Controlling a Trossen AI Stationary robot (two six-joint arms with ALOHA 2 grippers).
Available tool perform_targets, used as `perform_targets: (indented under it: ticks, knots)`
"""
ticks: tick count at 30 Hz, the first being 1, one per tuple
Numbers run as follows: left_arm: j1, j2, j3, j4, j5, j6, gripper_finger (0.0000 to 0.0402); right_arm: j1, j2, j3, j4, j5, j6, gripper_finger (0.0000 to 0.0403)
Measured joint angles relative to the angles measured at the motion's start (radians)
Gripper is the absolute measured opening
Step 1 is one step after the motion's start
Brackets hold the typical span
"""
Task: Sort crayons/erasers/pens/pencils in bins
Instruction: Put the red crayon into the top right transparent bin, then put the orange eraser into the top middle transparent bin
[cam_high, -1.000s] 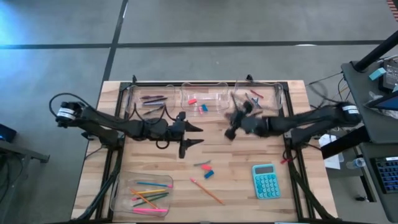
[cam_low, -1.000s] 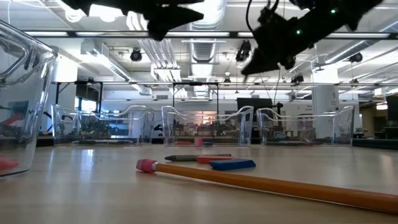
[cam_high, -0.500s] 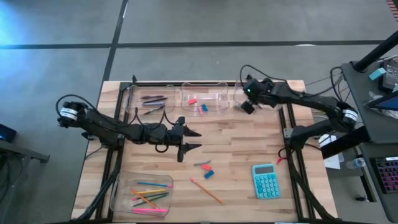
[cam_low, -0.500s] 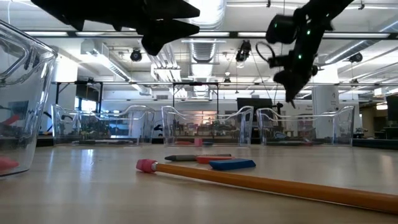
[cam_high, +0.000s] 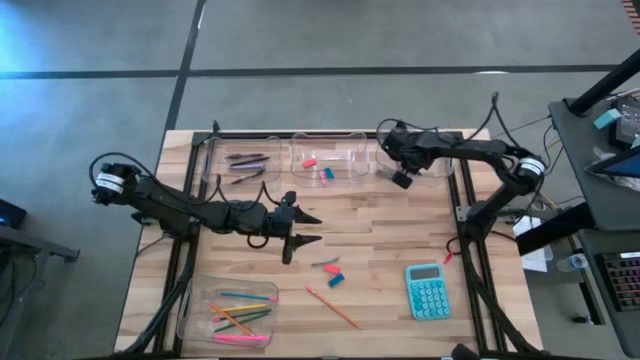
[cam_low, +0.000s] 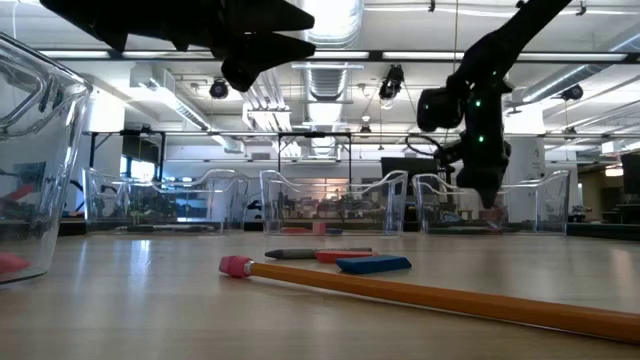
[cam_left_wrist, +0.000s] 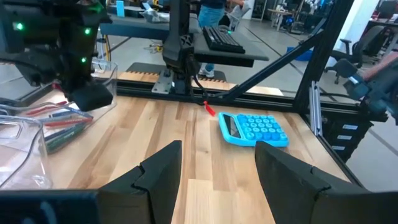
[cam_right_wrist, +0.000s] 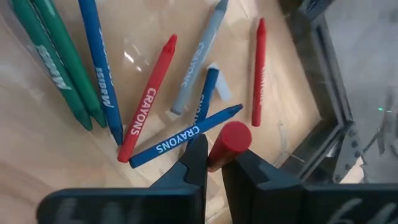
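**Red crayon over crayon bin, ready to drop**

Right gripper (cam_right_wrist: 213, 163) at far right bin (cam_high: 442, 148), fingers pinching a red crayon (cam_right_wrist: 229, 142) upright, butt end showing btwn the tips. Below it, in the bin: loose crayons (cam_right_wrist: 149, 96) – red, blue, grey, green – lying flat, some crossed. Low view shows gripper (cam_low: 487, 185) hanging just below bin rim, already down inside.

Left gripper (cam_high: 307, 228) mid-table, fingers spread, nothing held; waits near the leftovers.

Elsewhere: pens in far left bin (cam_high: 246, 160), erasers in far middle bin (cam_high: 325, 158), pencils in near left bin (cam_high: 228, 312). On bare table, near centre: pink eraser (cam_high: 332, 268), blue eraser (cam_high: 336, 280), a grey-green stick (cam_high: 324, 261), one orange pencil (cam_high: 334, 307). Teal calculator (cam_high: 427, 291) nearby, not part of sort.

Doing it well, as judged:
- Stay low so crayon doesn't bounce out
- Aim for bare floor of bin, not onto crossed sticks
- Open slowly, w/o sideways drift; crayon stands on end, so likely to topple – tilt toward bin middle
- Lift straight up after, mind the clear wall
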Motion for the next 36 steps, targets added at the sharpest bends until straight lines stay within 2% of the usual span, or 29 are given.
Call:
perform_targets:
  ticks: [8,12,16,18,22,26,29,33,36]
  knots:
    - [0.0,0.0,0.0,0.0,0.0,0.0,0.0189,0.0,0.002,-0.001,0.0,0.051,-0.012,0.0093]
    - [0.0,0.0,0.0,0.0,0.0,0.0,0.0189,0.0,-0.067,-0.001,-0.002,0.053,-0.012,0.0126]
    - [0.0,0.0,0.0,0.0,0.0,0.0,0.0189,0.007,-0.162,-0.001,-0.011,0.047,0.01,0.0139]
    - [0.0,0.0,0.0,-0.001,0.0,0.0,0.0189,0.017,-0.227,-0.001,-0.01,-0.006,0.019,0.0139]
    - [0.0,0.0,0.0,0.0,0.0,0.0,0.0189,0.061,-0.359,-0.001,0.034,-0.191,0.062,0.0136]
    - [-0.001,0.0,0.0,-0.001,0.0,0.0,0.0189,0.166,-0.484,-0.009,0.144,-0.291,0.141,0.0138]
    - [-0.006,0.0,0.0,-0.002,0.01,0.0,0.0189,0.3,-0.548,-0.024,0.24,-0.32,0.188,0.0138]
    - [-0.022,0.0,-0.001,-0.028,0.027,-0.001,0.0189,0.519,-0.581,-0.058,0.372,-0.294,0.228,0.0136]
    - [-0.037,0.0,-0.001,-0.06,0.027,-0.001,0.0189,0.684,-0.57,-0.104,0.486,-0.218,0.243,0.0135]
